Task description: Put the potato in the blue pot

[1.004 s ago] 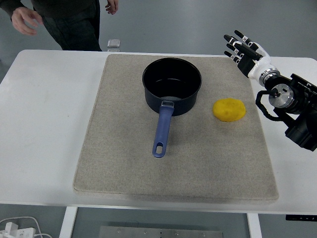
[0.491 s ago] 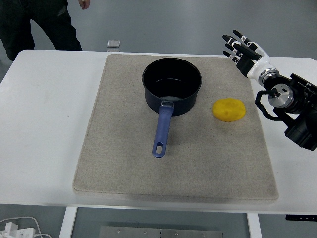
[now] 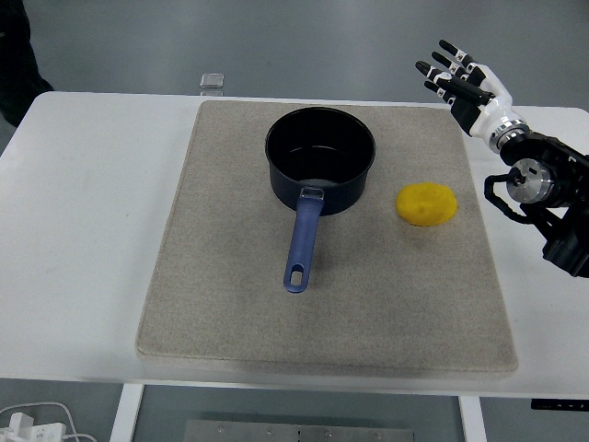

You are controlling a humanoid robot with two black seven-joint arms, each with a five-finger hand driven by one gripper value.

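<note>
A yellow potato (image 3: 426, 203) lies on the grey mat (image 3: 230, 304), to the right of the blue pot (image 3: 319, 158). The pot stands upright and empty at the mat's far middle, its blue handle (image 3: 299, 247) pointing toward the near edge. My right hand (image 3: 457, 81) is open, fingers spread, raised over the table's far right, beyond and to the right of the potato, holding nothing. The left arm is out of view.
A small silver square object (image 3: 213, 81) lies at the table's far edge behind the mat. A person's dark clothing (image 3: 14, 64) shows at the top left corner. Cables and a plug (image 3: 28, 425) lie on the floor at bottom left.
My right hand has turned slightly but hardly moved. The person at the top left has moved off to the left, almost out of view. Potato and pot have not moved.
</note>
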